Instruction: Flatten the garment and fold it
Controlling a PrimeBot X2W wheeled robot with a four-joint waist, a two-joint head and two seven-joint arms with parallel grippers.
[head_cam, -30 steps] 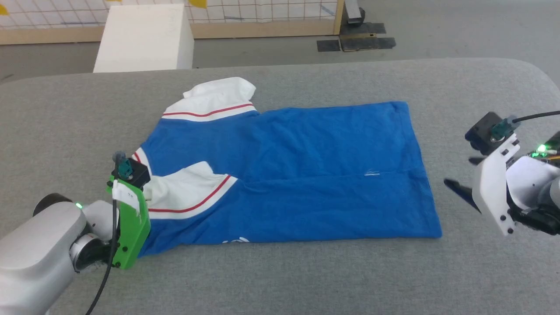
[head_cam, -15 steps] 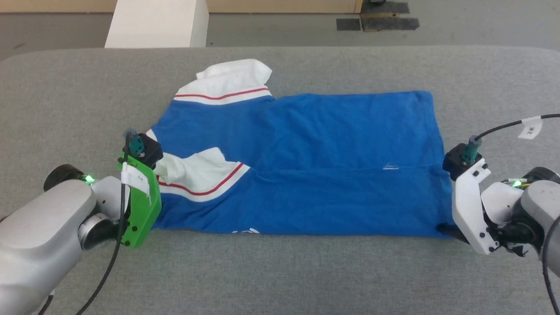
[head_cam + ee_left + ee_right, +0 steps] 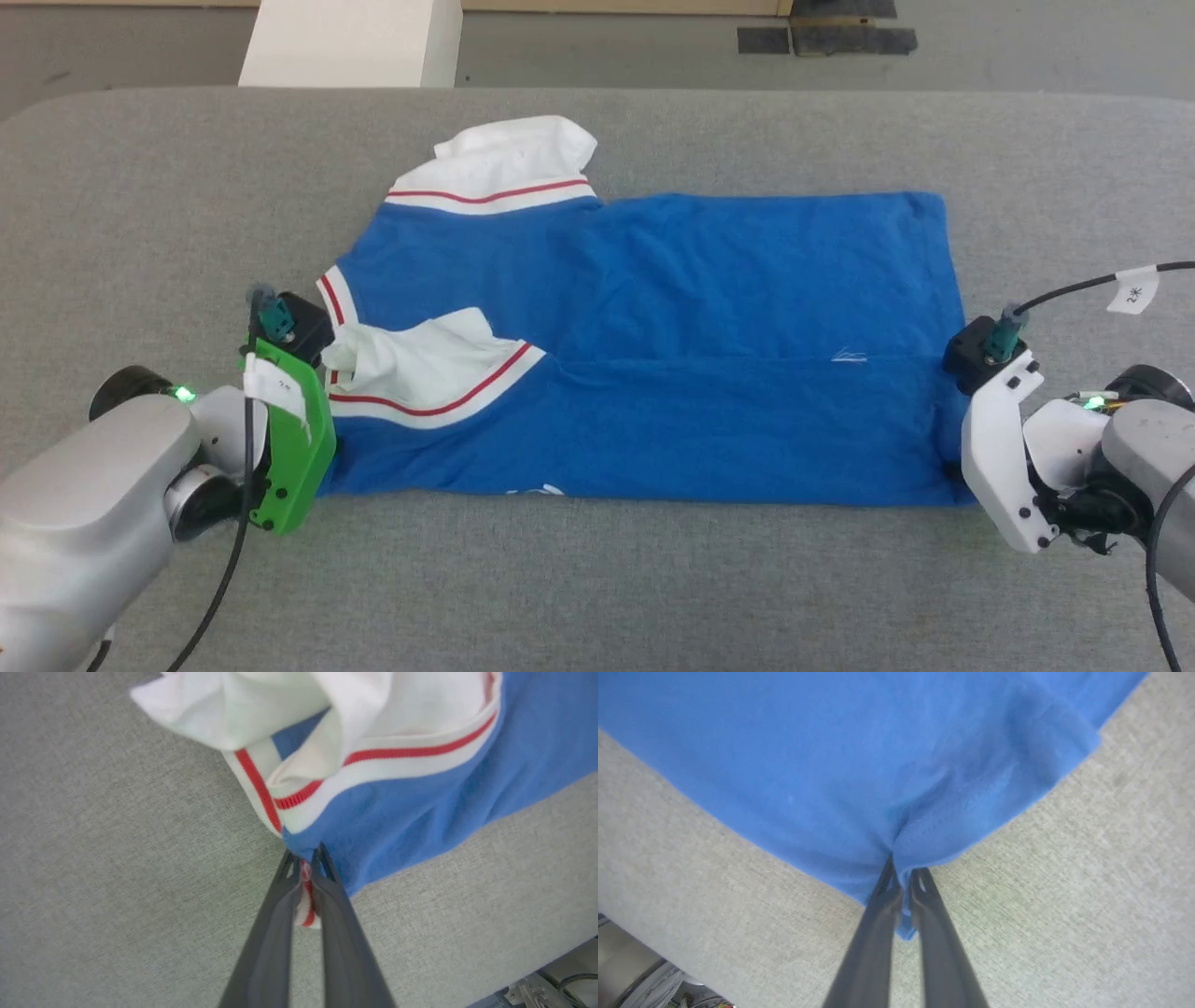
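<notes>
The garment (image 3: 653, 308), blue with white sleeves edged in red, lies spread on the grey table (image 3: 597, 579), with its near long edge folded over. One white sleeve (image 3: 420, 359) rests crumpled on the blue at the left. The other sleeve (image 3: 509, 163) sticks out at the far side. My left gripper (image 3: 306, 856) is shut on the garment's (image 3: 397, 802) red-striped edge at its near left corner (image 3: 327, 471). My right gripper (image 3: 903, 875) is shut on a pinch of the blue hem (image 3: 924, 830) at the near right corner (image 3: 957, 471).
A white box (image 3: 350, 42) stands on the floor beyond the table's far edge, and dark tape patches (image 3: 826, 37) lie on the floor at the back right. Bare grey table surrounds the garment on all sides.
My right gripper came in from the right, open, to the garment's near right corner and shut on the hem. The left gripper kept its hold. The head view tilted down.
</notes>
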